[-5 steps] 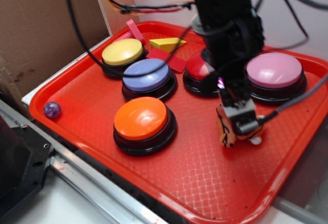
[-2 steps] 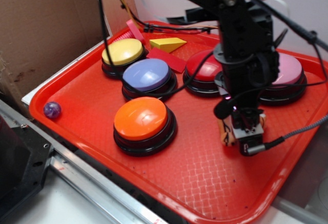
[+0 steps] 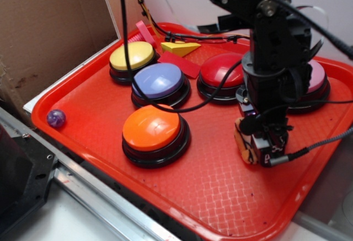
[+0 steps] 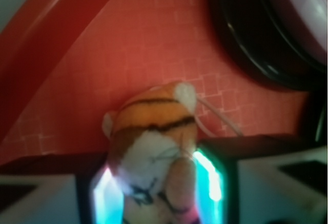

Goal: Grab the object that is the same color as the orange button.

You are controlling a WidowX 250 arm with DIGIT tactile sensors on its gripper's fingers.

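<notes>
One second back, we saw the gripper (image 3: 263, 150) tilted, with the tiger (image 4: 154, 157) sticking out to its left and a white paw showing beneath. Now the arm stands more upright over the same part of the tray (image 3: 182, 191), and the tiger sits deeper between the fingers (image 4: 207, 175), with a broad striped orange part showing in the exterior view. The wrist view shows the fingers pressed against both sides of the plush: we read the claw as clenched on the tiger.

We judge the grasp made and the task nearly complete; whether the tiger has left the tray surface, we cannot tell.

The tiger's location is near the tray's right side, right of the orange button (image 3: 155, 132) and in front of the red button (image 3: 222, 75).

No brand or legible word appears in either view.
</notes>
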